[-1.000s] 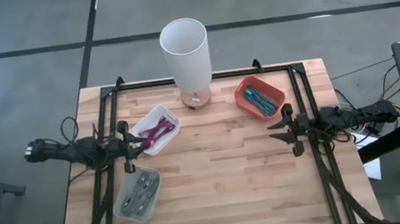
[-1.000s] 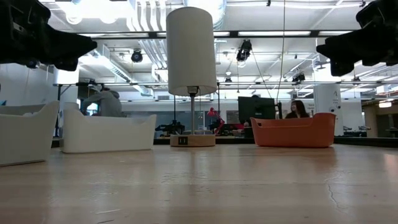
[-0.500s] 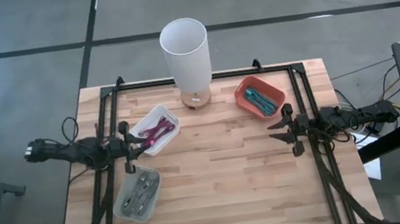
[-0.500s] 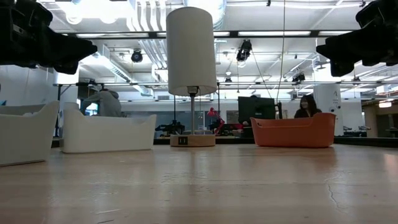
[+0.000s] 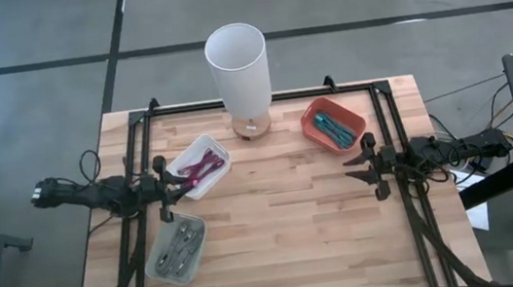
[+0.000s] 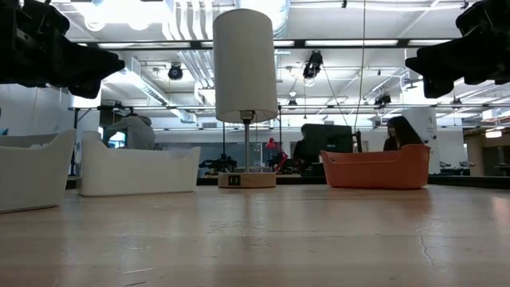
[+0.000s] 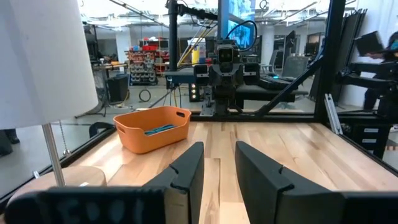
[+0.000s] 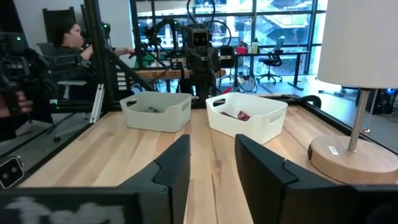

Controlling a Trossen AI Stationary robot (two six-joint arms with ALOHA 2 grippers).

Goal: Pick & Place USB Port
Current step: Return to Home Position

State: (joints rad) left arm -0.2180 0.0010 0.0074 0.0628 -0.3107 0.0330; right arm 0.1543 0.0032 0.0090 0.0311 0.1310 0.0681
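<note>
While the left gripper (image 5: 180, 184) hangs raised over the left edge of the bench (image 5: 289, 247), pointing inward, its two fingers (image 7: 186, 177) stand apart with nothing between them. Magenta charger cables (image 5: 200, 166) lie in the white bin (image 5: 219, 146), which sits toward the back left corner, just beside that gripper's tips. Nearer the front left corner is a grey bin (image 5: 197, 225) of grey items. Across the bench, the right gripper (image 5: 347, 169) hangs raised over the right edge, facing the left one, its fingers (image 8: 171, 171) likewise parted and empty. An orange bin (image 5: 361, 132) holding teal cables (image 5: 333, 128) sits toward the back right corner, near the right gripper. A lamp (image 5: 236, 60) with a white shade stands mid-way along the back edge, between the white and orange bins.
</note>
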